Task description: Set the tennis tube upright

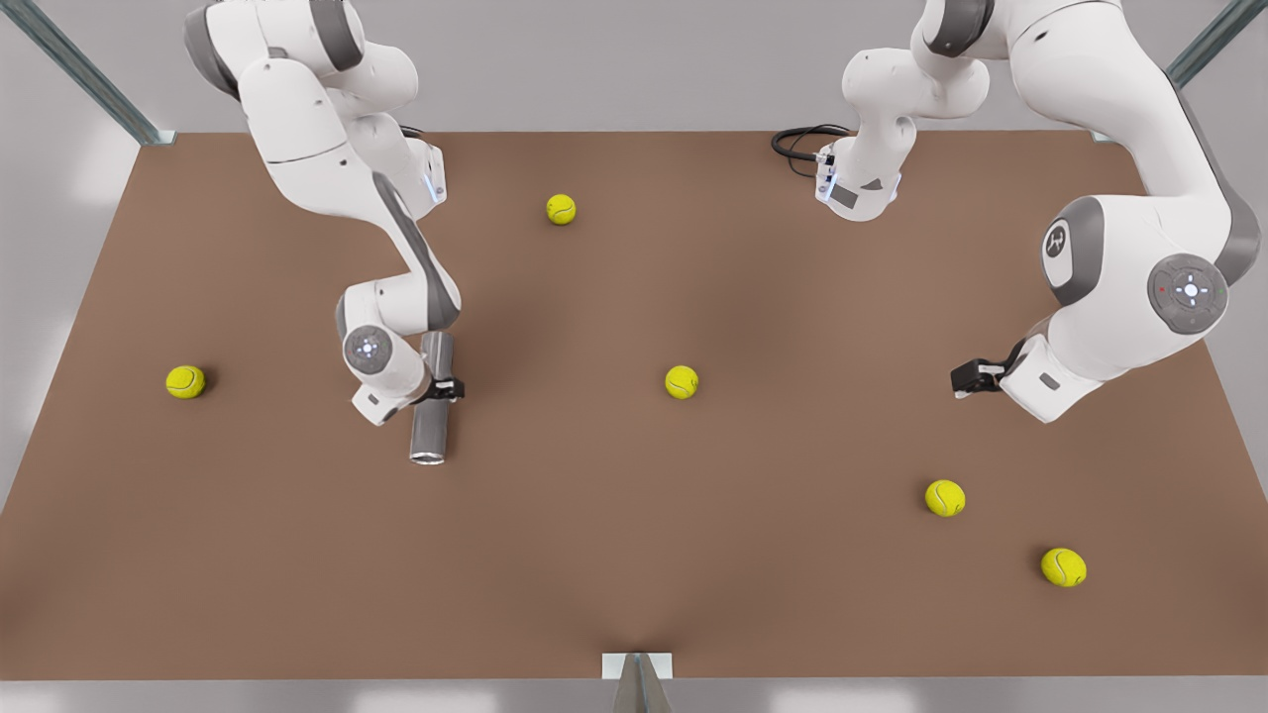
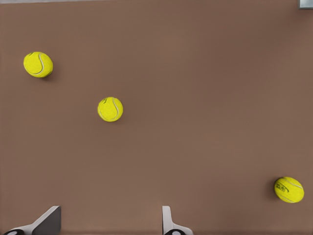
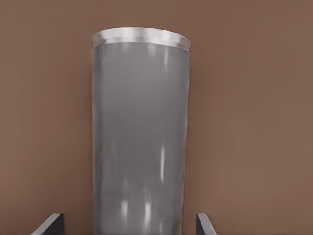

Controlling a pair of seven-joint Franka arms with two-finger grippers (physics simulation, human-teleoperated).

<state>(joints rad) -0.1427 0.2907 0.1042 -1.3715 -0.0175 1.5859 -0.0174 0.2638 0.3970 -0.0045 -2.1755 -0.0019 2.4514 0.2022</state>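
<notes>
The tennis tube (image 1: 432,411) is a grey metallic cylinder lying flat on the brown table (image 1: 634,555), its hollow end toward the table's near edge. At the front view's left, my right gripper (image 1: 445,388) reaches down over the tube's middle. In the right wrist view the tennis tube (image 3: 141,132) runs between my right gripper (image 3: 129,218), whose fingers stand open on either side of it with a small gap. My left gripper (image 1: 966,379) waits open above the table at the front view's right, and the left wrist view shows that left gripper (image 2: 111,215) holding nothing.
Several yellow-green tennis balls lie scattered: one (image 1: 185,381) at the front view's far left, one (image 1: 561,209) toward the back, one (image 1: 682,381) in the middle, two (image 1: 945,497) (image 1: 1063,566) at the front right. A black cable (image 1: 797,144) loops at the back.
</notes>
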